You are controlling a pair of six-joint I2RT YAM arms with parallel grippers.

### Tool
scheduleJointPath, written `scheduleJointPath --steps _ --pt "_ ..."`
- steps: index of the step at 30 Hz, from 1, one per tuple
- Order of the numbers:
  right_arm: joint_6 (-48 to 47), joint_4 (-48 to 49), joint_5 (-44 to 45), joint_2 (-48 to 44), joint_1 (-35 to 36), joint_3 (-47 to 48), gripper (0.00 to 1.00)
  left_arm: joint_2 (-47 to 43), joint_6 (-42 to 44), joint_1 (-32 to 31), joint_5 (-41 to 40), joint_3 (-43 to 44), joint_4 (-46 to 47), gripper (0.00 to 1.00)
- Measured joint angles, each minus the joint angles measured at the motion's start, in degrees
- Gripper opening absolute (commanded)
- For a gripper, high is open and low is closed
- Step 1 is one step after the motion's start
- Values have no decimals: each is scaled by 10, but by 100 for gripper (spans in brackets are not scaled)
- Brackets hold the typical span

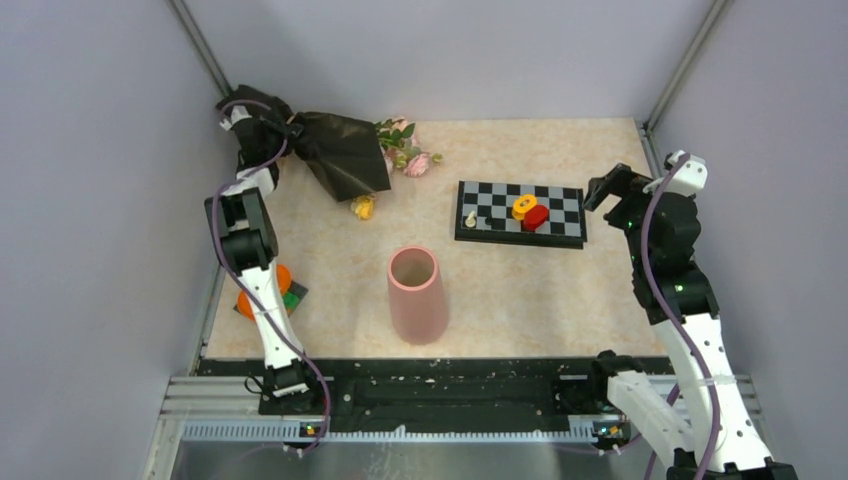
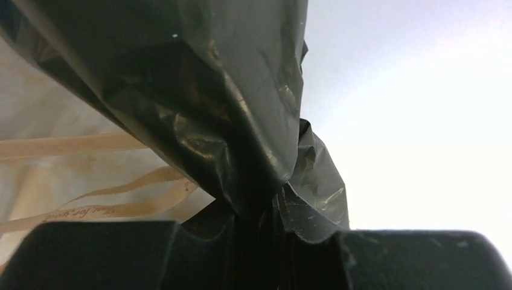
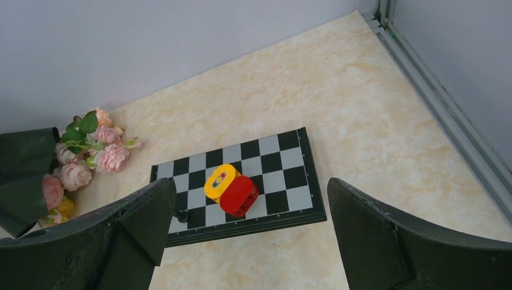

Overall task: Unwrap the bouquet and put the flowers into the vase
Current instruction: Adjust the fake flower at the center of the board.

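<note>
The bouquet's black crinkled wrapping point(image 1: 340, 152) lies at the back left of the table, one end lifted toward the left wall. My left gripper point(image 1: 246, 118) is shut on the wrapping's gathered middle. In the left wrist view the black wrapping point(image 2: 241, 121) is bunched between the jaws, with tan ribbon point(image 2: 90, 145) to the left. The flowers point(image 1: 405, 150), pink blooms with green leaves, spill from the wrapping's far side, and a yellow bloom point(image 1: 363, 207) lies at its near edge. The pink vase point(image 1: 415, 295) stands upright in the middle front. My right gripper point(image 1: 610, 186) hangs open and empty at the right, above the table point(image 3: 250, 193).
A black-and-white chessboard point(image 1: 520, 212) lies right of centre, carrying a yellow block point(image 1: 522, 206), a red block point(image 1: 536, 217) and a small pale piece point(image 1: 470, 218). Orange and green toys point(image 1: 280, 290) sit under the left arm. Grey walls enclose the table on three sides.
</note>
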Motion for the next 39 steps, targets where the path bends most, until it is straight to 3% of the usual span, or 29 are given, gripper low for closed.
scheduleJointPath --steps 21,31,39 --pt "-10 -11 -19 -25 0 0 98 -220 29 8 -13 -253 134 8" --pt "-13 61 -233 59 6 3 98 -300 25 23 -1 -341 209 6" --pt "-10 78 -290 132 80 12 98 -354 50 25 2 -377 218 6"
